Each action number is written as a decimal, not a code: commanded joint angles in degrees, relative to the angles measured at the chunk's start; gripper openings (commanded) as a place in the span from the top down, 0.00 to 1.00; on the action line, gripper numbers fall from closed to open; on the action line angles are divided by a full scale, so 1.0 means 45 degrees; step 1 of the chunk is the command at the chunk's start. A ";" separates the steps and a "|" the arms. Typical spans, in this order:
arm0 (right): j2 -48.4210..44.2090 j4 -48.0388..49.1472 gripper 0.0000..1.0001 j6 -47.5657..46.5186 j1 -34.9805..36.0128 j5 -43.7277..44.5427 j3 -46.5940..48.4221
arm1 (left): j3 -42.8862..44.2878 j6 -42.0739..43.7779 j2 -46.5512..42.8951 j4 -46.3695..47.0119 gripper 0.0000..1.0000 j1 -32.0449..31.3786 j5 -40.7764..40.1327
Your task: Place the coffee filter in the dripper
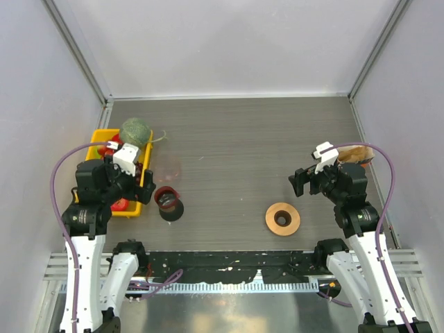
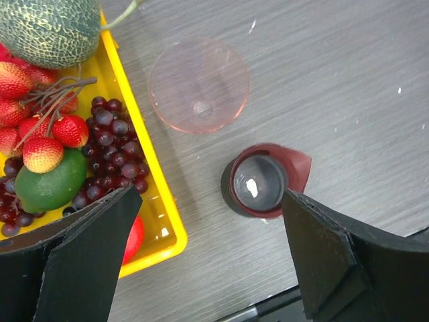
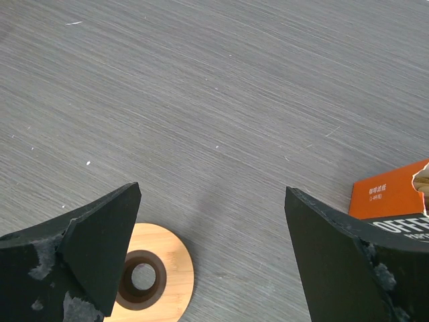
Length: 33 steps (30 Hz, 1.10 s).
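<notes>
Orange-brown and round, the dripper point(image 1: 292, 220) lay flat on the table point(image 1: 236, 139) near the right arm's base. Its dark hole faced up, and being round it had no long axis. A tan paper piece, the filter point(image 1: 356, 153) as far as could be told, lay just behind the right gripper point(image 3: 211, 191), well apart from the dripper. Its long side ran left to right, and the arm hid part of it. The right wrist view showed an orange printed packet point(image 3: 389, 194) with a torn edge. The left wrist view showed what the yellow tray point(image 2: 161, 215) held: melon point(image 2: 47, 27), strawberries point(image 2: 43, 153), grapes point(image 2: 110, 147) and a lime point(image 2: 50, 184). A pink glass point(image 2: 198, 84) and a red-rimmed cup point(image 2: 260, 182) stood beside the tray. Both the right and the left gripper point(image 2: 209, 198) gaped wide, holding nothing.
</notes>
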 commanded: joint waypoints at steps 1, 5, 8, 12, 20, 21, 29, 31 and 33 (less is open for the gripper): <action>0.0076 0.0369 0.04 -0.0278 -0.0040 -0.0272 0.0124 | 0.0263 0.2031 0.0280 -0.1120 0.01 0.0058 0.0668; 0.0134 0.0329 0.05 -0.0357 -0.0040 -0.0331 0.0124 | 0.0811 0.4297 0.0983 -0.3151 0.01 0.0078 0.0769; 0.0193 0.0290 0.05 -0.0376 -0.0020 -0.0331 0.0104 | 0.0773 0.5937 0.1063 -0.4168 0.01 0.0194 0.0397; 0.0193 0.0251 0.04 -0.0376 -0.0059 -0.0486 0.0143 | 0.0071 0.8496 0.0984 -0.5106 0.01 0.0313 0.0612; 0.0252 0.0212 0.05 -0.0357 -0.0040 -0.0585 0.0124 | -0.1024 1.1118 0.2330 -0.4954 0.01 0.0332 0.0649; 0.0271 0.0212 0.05 -0.0357 -0.0059 -0.0604 0.0143 | -0.0986 1.1158 0.2564 -0.4778 0.01 0.0332 0.0766; 0.0330 0.0231 0.05 -0.0357 -0.0040 -0.0624 0.0143 | -0.0849 1.1120 0.4633 -0.3216 0.01 0.0274 0.2212; 0.0310 0.0231 0.04 -0.0357 -0.0040 -0.0624 0.0163 | -0.0810 1.1022 0.5104 -0.2884 0.01 0.0137 0.2252; 0.0310 0.0212 0.04 -0.0376 -0.0020 -0.0605 0.0163 | -0.0887 1.0769 0.5339 -0.2338 0.01 0.0020 0.2252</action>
